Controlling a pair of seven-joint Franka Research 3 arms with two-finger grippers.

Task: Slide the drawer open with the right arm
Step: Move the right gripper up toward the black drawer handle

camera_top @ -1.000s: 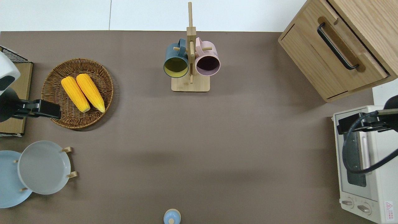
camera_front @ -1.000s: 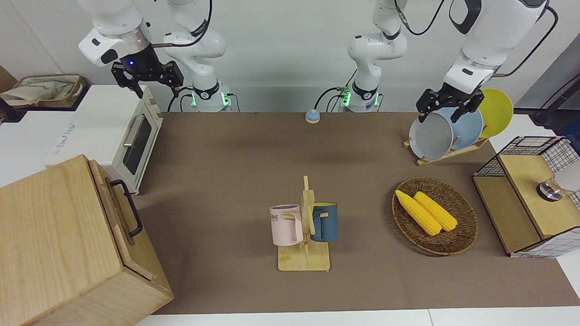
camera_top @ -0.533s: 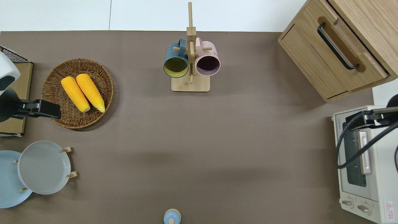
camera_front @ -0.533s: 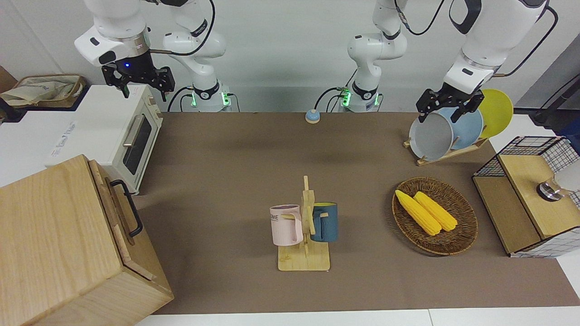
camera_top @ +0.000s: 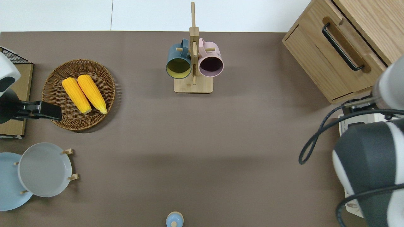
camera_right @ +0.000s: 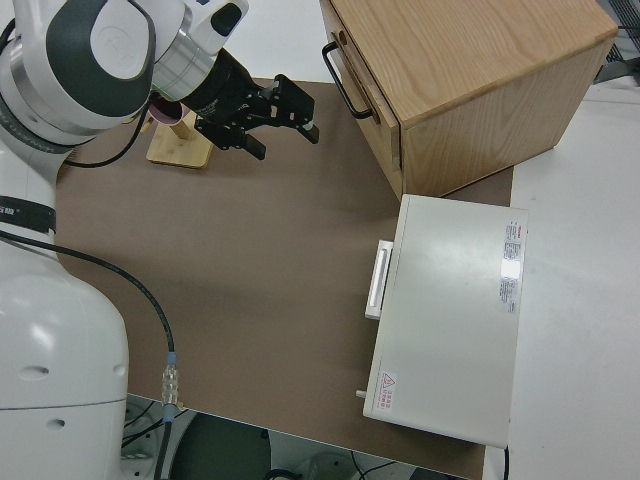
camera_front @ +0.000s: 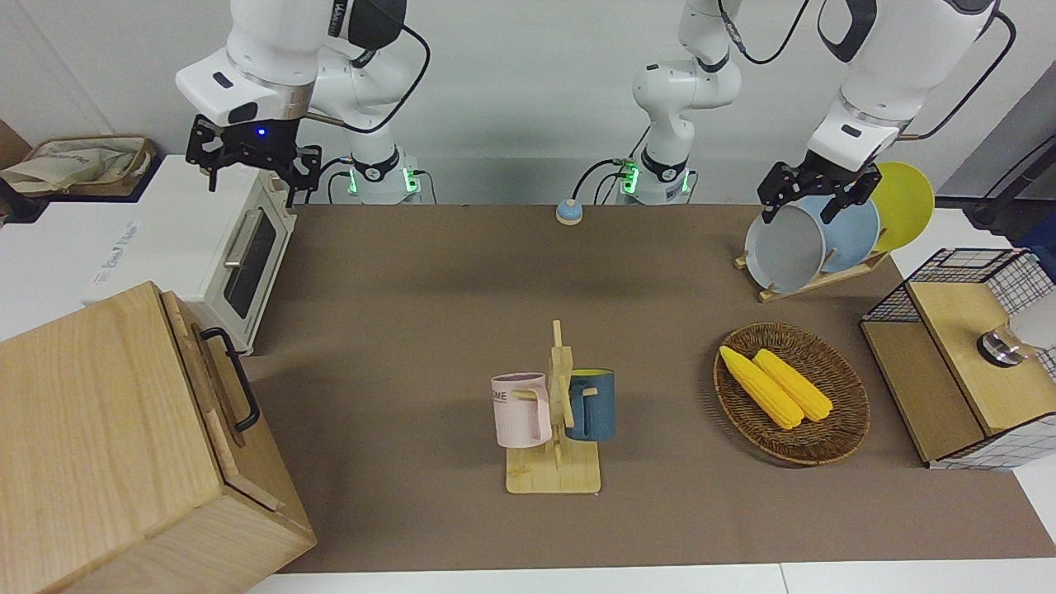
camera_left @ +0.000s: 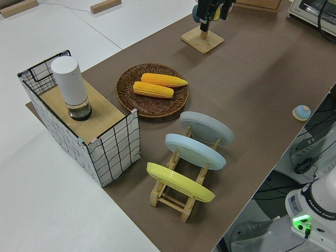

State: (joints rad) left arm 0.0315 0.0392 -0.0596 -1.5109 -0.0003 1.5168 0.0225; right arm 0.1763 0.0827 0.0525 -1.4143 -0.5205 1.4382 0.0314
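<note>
The drawer (camera_front: 216, 381) is the upper front of the light-wood cabinet (camera_front: 99, 445) at the right arm's end of the table, and it sits flush and closed. Its black bar handle (camera_top: 342, 47) is free, also visible from the right side (camera_right: 345, 80). My right gripper (camera_front: 252, 161), with a blue light on its wrist, hangs in the air over the white toaster oven (camera_front: 190, 239). It stands open and empty (camera_right: 272, 118), well apart from the handle. The left arm is parked, its gripper (camera_front: 804, 196) open.
The toaster oven (camera_right: 450, 310) stands next to the cabinet, nearer to the robots. A wooden mug stand (camera_front: 554, 412) with two mugs is mid-table. A basket of corn (camera_front: 792, 404), a plate rack (camera_front: 813, 239) and a wire-mesh box (camera_front: 965, 355) fill the left arm's end.
The right arm has swung round, and its upper part now covers much of the toaster oven in the overhead view. Its gripper shifted slightly toward the cabinet. The left arm stayed still.
</note>
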